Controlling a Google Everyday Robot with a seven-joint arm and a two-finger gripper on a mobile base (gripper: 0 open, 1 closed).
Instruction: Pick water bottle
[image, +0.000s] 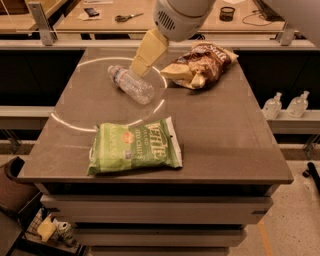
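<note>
The water bottle (132, 86) lies on its side in the upper-left-centre of the frame, on the far part of the table (235, 135), with its cap pointing to the upper left. The gripper (139, 68) hangs at the top centre, its tan tip right over the bottle's upper side and perhaps touching it; I cannot tell how wide it is set. A brown snack bag (202, 64) lies to the right, a green chip bag (135, 148) below centre.

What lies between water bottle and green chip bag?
Nothing: bare tabletop separates water bottle from green chip bag in the camera view. The gripper is by the bottle.
</note>
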